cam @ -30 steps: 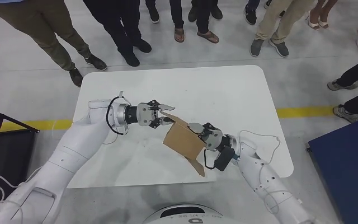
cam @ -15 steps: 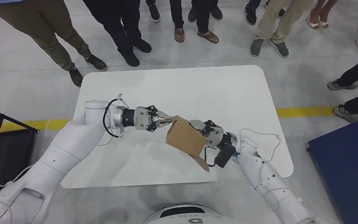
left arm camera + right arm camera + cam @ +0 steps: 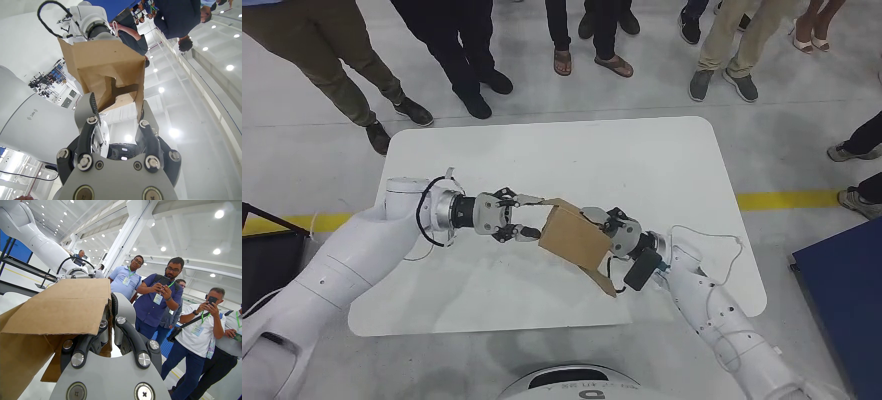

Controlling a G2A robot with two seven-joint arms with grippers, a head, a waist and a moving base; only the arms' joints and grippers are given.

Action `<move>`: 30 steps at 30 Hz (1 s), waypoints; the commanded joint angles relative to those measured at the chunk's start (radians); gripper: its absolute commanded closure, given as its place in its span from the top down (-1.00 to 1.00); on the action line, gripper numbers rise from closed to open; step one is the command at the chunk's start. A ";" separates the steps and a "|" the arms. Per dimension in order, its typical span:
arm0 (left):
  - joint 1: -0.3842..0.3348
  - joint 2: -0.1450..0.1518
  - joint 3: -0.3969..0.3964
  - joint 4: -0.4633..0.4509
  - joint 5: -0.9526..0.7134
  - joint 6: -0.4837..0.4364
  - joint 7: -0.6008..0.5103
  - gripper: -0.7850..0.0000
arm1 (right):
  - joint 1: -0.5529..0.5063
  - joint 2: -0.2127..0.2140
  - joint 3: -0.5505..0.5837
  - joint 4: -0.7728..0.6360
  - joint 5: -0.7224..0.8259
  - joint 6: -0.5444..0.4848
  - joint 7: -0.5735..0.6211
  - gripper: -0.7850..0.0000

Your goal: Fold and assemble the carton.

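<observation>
A brown cardboard carton (image 3: 577, 240), partly opened into a tube, is held tilted above the middle of the white table (image 3: 662, 160). My right gripper (image 3: 604, 226) is shut on one side wall of the carton (image 3: 62, 306); one finger (image 3: 123, 308) shows outside that wall and the other is behind the cardboard. My left gripper (image 3: 529, 217) is open at the carton's other end. In the left wrist view the carton's open end (image 3: 105, 68) sits between the spread fingers (image 3: 92, 106), and one wall edge lies against the other finger. Inner flaps show inside the tube.
Several people stand along the table's far edge (image 3: 562, 60) and off to the right. A blue panel (image 3: 842, 290) stands at the right, and a dark frame (image 3: 267, 250) at the left. Bare tabletop lies around the carton.
My left gripper has moved a little sideways from the carton's corner and now straddles its open end. The carton and right gripper have shifted slightly to the right.
</observation>
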 commanded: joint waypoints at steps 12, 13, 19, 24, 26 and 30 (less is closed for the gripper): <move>-0.099 0.065 0.142 -0.015 -0.078 -0.012 -0.012 -0.03 | 0.031 -0.001 -0.018 0.010 0.018 -0.007 0.014 -1.00; -0.104 0.068 0.155 -0.019 -0.084 -0.012 -0.012 0.00 | 0.033 -0.001 -0.020 0.012 0.018 -0.007 0.017 -1.00; -0.149 0.087 0.235 -0.032 -0.139 -0.006 -0.006 0.36 | 0.049 -0.001 -0.028 0.018 0.021 -0.011 0.024 -1.00; -0.196 0.102 0.292 -0.023 -0.159 0.000 0.000 0.50 | 0.057 -0.001 -0.034 0.018 0.019 -0.010 0.024 -1.00; -0.213 0.103 0.311 -0.017 -0.163 -0.001 -0.001 0.45 | 0.059 0.000 -0.036 0.016 0.019 -0.010 0.021 -1.00; -0.240 0.094 0.355 -0.021 -0.165 0.004 0.004 0.30 | 0.062 0.000 -0.039 0.016 0.019 -0.007 0.015 -1.00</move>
